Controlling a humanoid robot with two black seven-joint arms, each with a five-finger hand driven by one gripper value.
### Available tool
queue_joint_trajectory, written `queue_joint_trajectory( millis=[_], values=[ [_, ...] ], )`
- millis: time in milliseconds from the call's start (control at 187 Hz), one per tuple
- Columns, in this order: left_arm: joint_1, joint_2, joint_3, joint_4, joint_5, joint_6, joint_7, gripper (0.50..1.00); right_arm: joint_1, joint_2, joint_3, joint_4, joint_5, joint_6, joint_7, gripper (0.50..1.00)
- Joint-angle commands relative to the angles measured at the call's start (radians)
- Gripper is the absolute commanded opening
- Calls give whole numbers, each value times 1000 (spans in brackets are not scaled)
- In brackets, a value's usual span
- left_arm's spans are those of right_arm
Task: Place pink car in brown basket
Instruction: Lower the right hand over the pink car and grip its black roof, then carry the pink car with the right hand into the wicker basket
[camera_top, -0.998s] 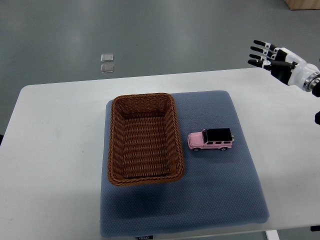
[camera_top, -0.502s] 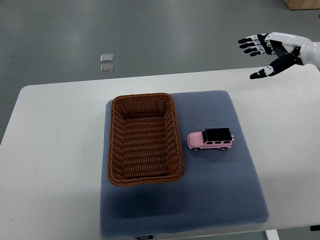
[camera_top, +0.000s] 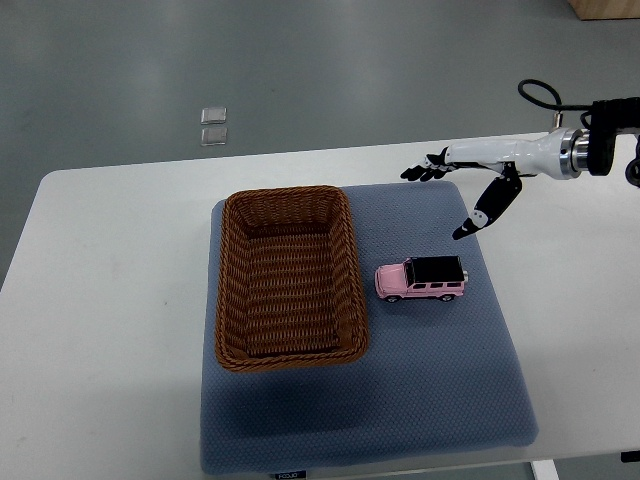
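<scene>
The pink car (camera_top: 421, 279) with a black roof stands on the blue mat (camera_top: 450, 390), just right of the brown wicker basket (camera_top: 235, 290), nose toward it. The basket holds nothing. My right hand (camera_top: 445, 195) comes in from the right edge on a white forearm and hovers over the mat's far right corner, behind and slightly right of the car. Its fingers (camera_top: 425, 169) are spread and the thumb (camera_top: 480, 215) points down toward the car. It holds nothing.
The white table (camera_top: 100, 300) carries the mat and ends close behind the hand. Two small clear squares (camera_top: 213, 126) lie on the grey floor beyond the table. A wooden corner (camera_top: 605, 8) shows at the top right.
My right hand has swung in from the top right, down and to the left, and now reaches over the mat's far right corner close to the car. The car and basket have not moved.
</scene>
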Motion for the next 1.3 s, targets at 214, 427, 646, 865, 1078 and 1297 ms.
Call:
queue_joint_trajectory(
  millis=[214, 427, 646, 865, 1078, 1297],
  values=[
    [0, 0, 0, 0, 2, 0, 0, 1000, -5, 82, -89, -2, -53, -63, -5, 919],
    [0, 0, 0, 1, 2, 0, 2, 1000, -17, 104, -145, -9, -149, -137, -5, 919],
    [0, 0, 1, 1, 2, 0, 0, 1000, -32, 105, -170, -16, -163, -166, -8, 913],
    [0, 0, 1, 1, 2, 0, 2, 1000, -55, 105, -172, -42, -224, -200, -39, 868],
    [0, 0, 1, 1, 2, 2, 0, 1000, -57, 104, -172, -42, -226, -200, -39, 782],
    [0, 0, 1, 1, 2, 2, 0, 1000, -55, 104, -172, -40, -226, -201, -39, 523]
  ],
)
